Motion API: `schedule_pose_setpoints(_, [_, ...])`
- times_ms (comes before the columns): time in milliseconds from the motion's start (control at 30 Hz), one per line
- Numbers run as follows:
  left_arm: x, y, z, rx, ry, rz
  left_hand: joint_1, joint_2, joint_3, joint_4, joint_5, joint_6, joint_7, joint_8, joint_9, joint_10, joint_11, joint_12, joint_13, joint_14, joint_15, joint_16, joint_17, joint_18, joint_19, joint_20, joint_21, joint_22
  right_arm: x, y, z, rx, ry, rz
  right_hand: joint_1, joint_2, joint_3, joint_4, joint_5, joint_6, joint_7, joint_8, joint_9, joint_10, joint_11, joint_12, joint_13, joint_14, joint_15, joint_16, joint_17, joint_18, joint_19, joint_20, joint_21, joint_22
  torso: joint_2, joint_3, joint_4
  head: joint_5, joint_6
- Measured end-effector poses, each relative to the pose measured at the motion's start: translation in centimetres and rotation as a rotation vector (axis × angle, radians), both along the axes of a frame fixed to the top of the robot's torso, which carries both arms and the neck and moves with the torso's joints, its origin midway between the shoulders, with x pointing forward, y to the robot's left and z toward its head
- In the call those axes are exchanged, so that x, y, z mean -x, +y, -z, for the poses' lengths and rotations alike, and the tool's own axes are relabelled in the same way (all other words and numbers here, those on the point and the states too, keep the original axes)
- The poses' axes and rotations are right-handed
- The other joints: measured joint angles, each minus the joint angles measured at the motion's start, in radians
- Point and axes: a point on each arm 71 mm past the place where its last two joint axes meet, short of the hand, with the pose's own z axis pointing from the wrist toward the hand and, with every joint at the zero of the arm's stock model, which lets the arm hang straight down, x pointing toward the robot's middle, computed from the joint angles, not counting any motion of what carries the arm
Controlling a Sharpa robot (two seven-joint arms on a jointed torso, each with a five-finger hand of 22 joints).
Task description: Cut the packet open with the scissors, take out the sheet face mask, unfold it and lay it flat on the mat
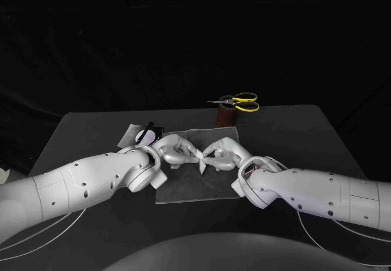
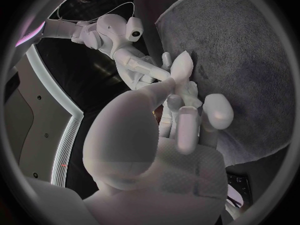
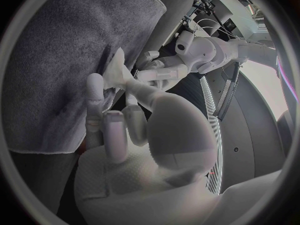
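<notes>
A black table (image 1: 309, 135) is seen from above against a dark, featureless backdrop. A grey, towel-like mat (image 1: 191, 189) is spread across the middle of the table, its near edge towards the robot.

At the far edge of the table, a pair of scissors (image 1: 238, 101) with yellow handles is laid across the top of a brown holder (image 1: 226, 117), just beyond the mat's far right corner. The packet (image 1: 137, 134) is laid on the table beside the mat's far left corner, touching or just overlapping it (which of the two cannot be told). A pale round patch and a dark band are carried on its face, but the print is too small to be read.

Both white arms are brought in over the mat, and the two silver hands are met above its centre. The sheet face mask (image 1: 200, 162), a small, pale, folded piece, is held between them above the mat. It is pinched by the fingertips of the left hand (image 1: 173, 151) on one side and of the right hand (image 1: 228, 151) on the other, with the other fingers curled close. In the left wrist view, the mask (image 2: 182, 67) is seen rising to a point between the fingers, with the mat (image 2: 250, 55) behind it.
</notes>
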Motion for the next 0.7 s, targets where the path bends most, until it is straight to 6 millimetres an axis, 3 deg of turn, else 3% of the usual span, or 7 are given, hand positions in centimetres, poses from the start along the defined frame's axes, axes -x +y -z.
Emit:
schedule_pose_setpoints(467, [0.0, 0.0, -0.08, 0.014, -0.003, -0.001, -0.013, 0.013, 0.03, 0.001, -0.003, 0.003, -0.004, 0.015, 0.006, 0.016, -0.002, 0.017, 0.036, 0.0, 0.0, 0.0, 0.006, 0.0, 0.003, -0.003, 0.004, 0.004, -0.03, -0.18, 0.05, 0.002, 0.005, -0.002, -0.02, 0.001, 0.005, 0.005, -0.002, 0.0, 0.0, 0.0, 0.0, 0.0, 0.0, -0.013, 0.0, 0.002, -0.002, -0.002, 0.0, -0.001, 0.0, 0.0, 0.0, 0.0, 0.0, 0.0001, -0.0003, 0.0, 0.0])
schedule_pose_setpoints(533, [0.0, 0.01, -0.09, 0.016, -0.003, -0.001, -0.019, 0.01, 0.041, -0.001, -0.004, 0.003, -0.004, 0.021, 0.006, 0.016, -0.002, 0.017, 0.039, 0.004, -0.004, 0.0, 0.007, 0.0, 0.003, -0.003, 0.004, 0.006, -0.03, -0.24, 0.08, 0.003, 0.008, -0.006, -0.032, -0.011, 0.007, 0.007, -0.002, -0.012, -0.004, 0.006, 0.0, 0.0, 0.0, -0.042, -0.001, 0.002, -0.002, -0.01, 0.0, -0.001, -0.002, 0.002, -0.004, -0.001, 0.0, 0.0001, -0.0003, 0.001, 0.0])
schedule_pose_setpoints(567, [-0.01, 0.02, -0.09, 0.017, -0.003, -0.002, -0.021, 0.01, 0.045, -0.003, -0.004, 0.003, -0.004, 0.024, 0.006, 0.017, -0.002, 0.021, 0.042, 0.004, -0.004, 0.004, 0.007, 0.0, 0.003, -0.003, 0.007, 0.009, -0.02, -0.25, 0.09, 0.003, 0.009, -0.008, -0.044, -0.017, -0.001, 0.015, 0.001, -0.033, 0.002, 0.022, 0.011, -0.001, 0.0, -0.059, -0.001, 0.002, -0.002, -0.018, -0.002, -0.001, -0.01, 0.006, -0.012, -0.002, 0.0, 0.0001, -0.0003, 0.001, 0.0])
schedule_pose_setpoints(633, [-0.01, 0.05, -0.1, 0.018, -0.003, -0.003, -0.025, 0.006, 0.051, -0.004, -0.004, 0.003, -0.004, 0.025, 0.006, 0.017, -0.002, 0.023, 0.044, 0.004, -0.004, 0.004, 0.008, 0.0, 0.003, -0.003, 0.009, 0.009, 0.0, -0.27, 0.1, 0.002, 0.012, -0.016, -0.072, -0.03, -0.034, 0.022, 0.005, -0.062, 0.018, 0.026, 0.038, -0.013, 0.012, -0.091, -0.001, -0.006, 0.006, -0.031, -0.024, -0.002, -0.025, 0.01, -0.024, -0.007, 0.0, -0.0003, -0.0003, 0.002, 0.0])
schedule_pose_setpoints(700, [-0.01, 0.08, -0.1, 0.019, -0.003, -0.004, -0.027, 0.005, 0.055, -0.003, -0.004, 0.003, -0.004, 0.028, 0.006, 0.016, -0.002, 0.023, 0.045, 0.004, -0.004, 0.004, 0.009, 0.0, 0.003, -0.003, 0.009, 0.009, 0.02, -0.27, 0.1, -0.001, 0.012, -0.023, -0.092, -0.048, -0.066, 0.028, 0.005, -0.092, 0.034, 0.002, 0.034, -0.031, 0.03, -0.125, -0.004, -0.029, 0.024, -0.044, -0.056, -0.002, -0.035, 0.02, -0.039, -0.013, 0.0, -0.0005, -0.0002, 0.002, 0.0])
